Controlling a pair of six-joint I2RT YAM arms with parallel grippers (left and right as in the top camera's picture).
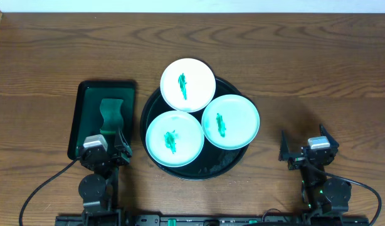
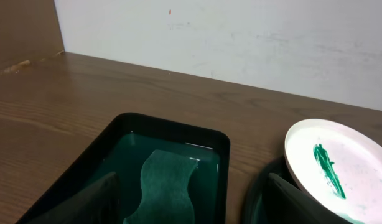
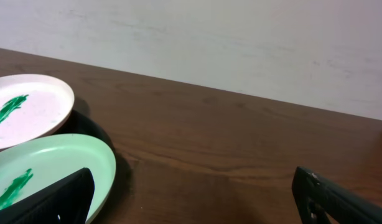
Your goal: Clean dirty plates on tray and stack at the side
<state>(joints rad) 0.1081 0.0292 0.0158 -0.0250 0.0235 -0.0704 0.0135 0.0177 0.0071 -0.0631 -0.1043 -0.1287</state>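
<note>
Three round pale plates lie on the black round tray, each with a green smear: a far plate, a front-left plate and a right plate. My left gripper is open and empty at the near end of a dark-green rectangular tray, over a green sponge. My right gripper is open and empty over bare table, right of the black tray. The far plate also shows in the left wrist view. The right wrist view shows the right plate and the far plate.
The green sponge lies inside the dark-green tray at the left. A white wall runs along the table's far edge. Bare wooden table lies right of the black tray.
</note>
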